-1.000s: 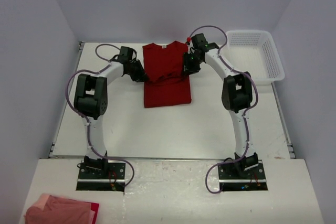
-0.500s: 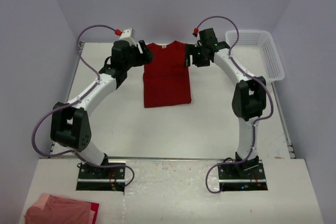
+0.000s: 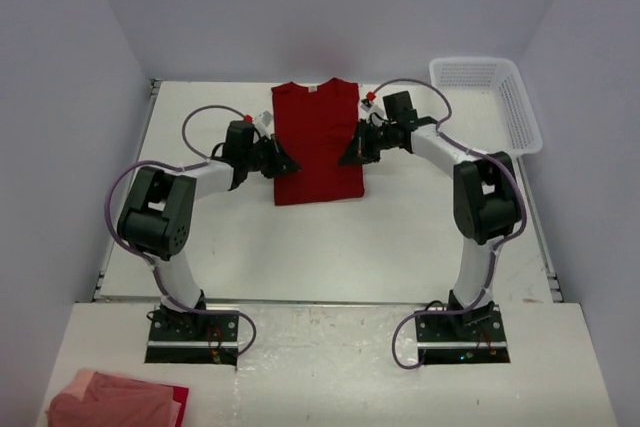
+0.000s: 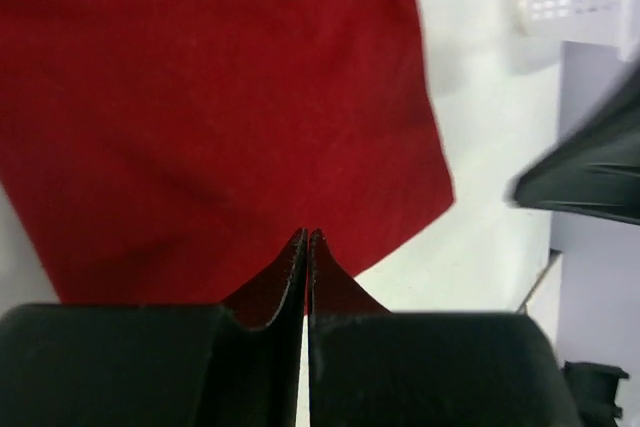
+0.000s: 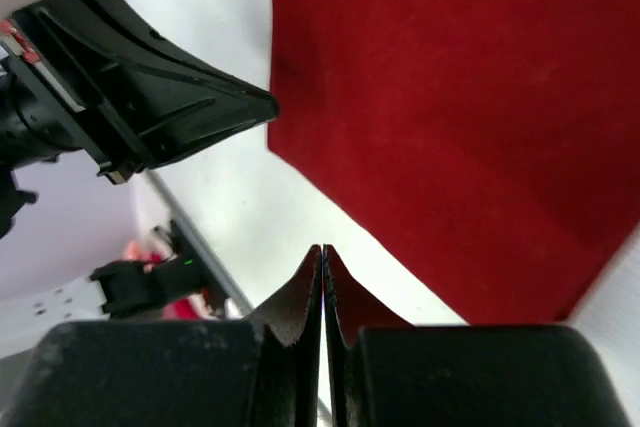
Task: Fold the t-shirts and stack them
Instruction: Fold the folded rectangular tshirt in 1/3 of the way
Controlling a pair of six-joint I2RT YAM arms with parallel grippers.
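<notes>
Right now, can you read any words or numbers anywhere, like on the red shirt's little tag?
No words or numbers can be read anywhere.
Small white neck label on the deep red cloth t-shirt: too small to read.
White plastic mesh basket: no writing shows.

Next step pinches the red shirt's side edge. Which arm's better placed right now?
Left, marginally. The left gripper's shut tips lie over the t-shirt; the right gripper's shut tips sit over it too. Both must open first.
</notes>
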